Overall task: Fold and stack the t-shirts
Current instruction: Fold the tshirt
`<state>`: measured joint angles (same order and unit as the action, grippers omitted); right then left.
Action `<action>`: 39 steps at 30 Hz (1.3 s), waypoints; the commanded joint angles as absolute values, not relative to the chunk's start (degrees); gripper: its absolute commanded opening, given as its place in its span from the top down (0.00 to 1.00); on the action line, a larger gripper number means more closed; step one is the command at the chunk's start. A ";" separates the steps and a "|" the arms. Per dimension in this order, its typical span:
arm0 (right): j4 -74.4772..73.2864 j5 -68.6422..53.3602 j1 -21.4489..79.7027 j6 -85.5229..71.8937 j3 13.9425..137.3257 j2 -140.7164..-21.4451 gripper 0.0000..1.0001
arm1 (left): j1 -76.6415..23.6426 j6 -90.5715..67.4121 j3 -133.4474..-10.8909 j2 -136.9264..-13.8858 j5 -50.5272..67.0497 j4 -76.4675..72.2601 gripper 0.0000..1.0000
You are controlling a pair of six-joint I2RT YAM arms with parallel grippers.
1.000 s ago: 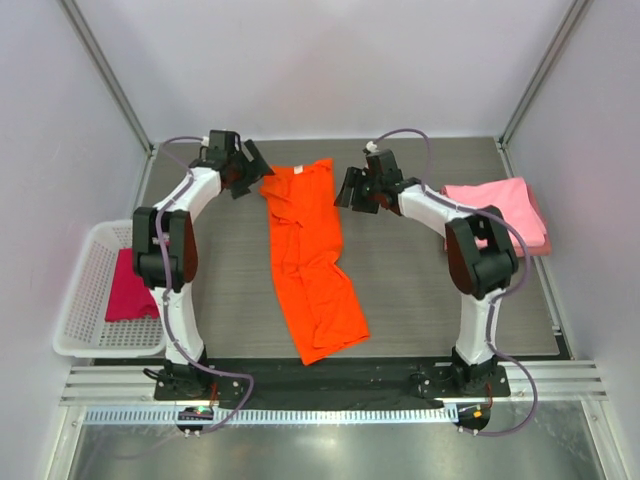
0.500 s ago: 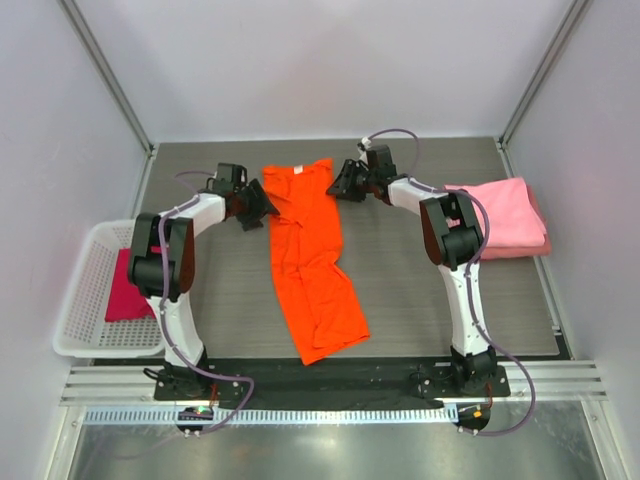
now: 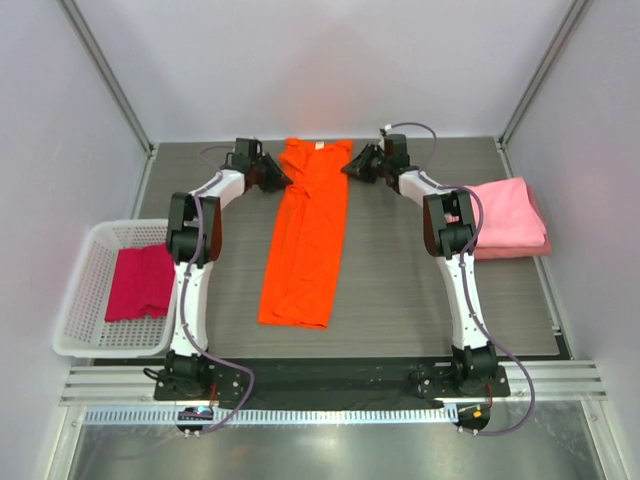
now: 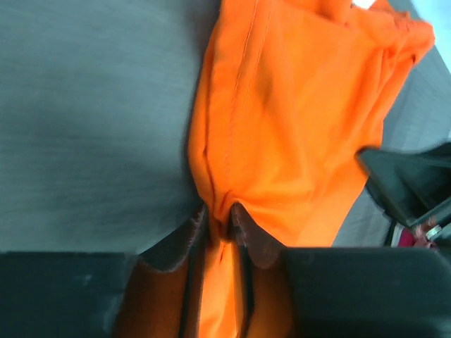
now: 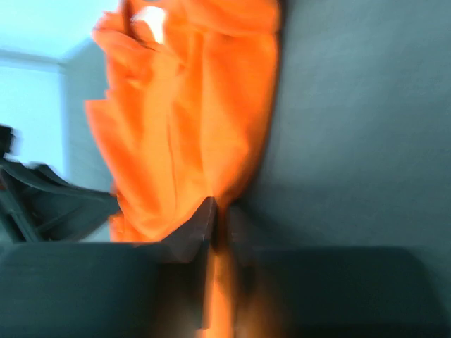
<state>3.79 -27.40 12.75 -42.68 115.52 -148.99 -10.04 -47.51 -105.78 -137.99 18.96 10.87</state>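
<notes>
Top external view: bright orange cloth t-shirt (image 3: 305, 235) lies as a long narrow strip in the middle of the grey table (image 3: 400, 290). Its long axis runs near-to-far, w/ the collar end at the far edge. Left gripper (image 3: 272, 178) is at the far-left corner and right gripper (image 3: 355, 167) at the far-right, approx. symmetric, so neither arm is nearer. Wrist views: both are clamped on orange cloth, w/ a fold passing between the fingers (image 4: 254, 246). Next move is prob. to let go of the far end.
</notes>
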 commanded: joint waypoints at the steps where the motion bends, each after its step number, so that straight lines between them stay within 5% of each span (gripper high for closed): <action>1: 0.81 -28.29 10.46 -44.21 124.34 -153.80 0.64 | -9.76 -47.55 -111.26 -140.98 20.13 15.28 0.68; 4: 0.35 -29.00 10.28 -42.63 126.48 -152.50 0.47 | -9.76 -46.85 -102.54 -134.76 16.62 13.90 0.45; 10: 0.35 -28.92 11.25 -40.26 109.83 -140.14 0.42 | -9.84 -43.51 -87.56 -119.81 12.30 12.48 0.29; 20: 2.64 -24.35 15.46 -40.25 73.68 -117.35 0.44 | -11.42 -42.63 -57.42 -93.01 8.71 13.97 0.32; 28: 1.75 -15.84 28.71 -48.94 45.93 -94.61 0.48 | -13.80 -42.27 -39.84 -75.07 6.24 19.68 0.32; 39: 5.89 -4.31 50.53 -64.68 34.45 -84.55 0.48 | -14.41 -46.84 -26.99 -59.07 8.26 19.77 0.25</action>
<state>2.76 -9.47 48.14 -59.24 34.61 -84.99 -14.24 -45.71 -27.77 -61.19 7.51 20.14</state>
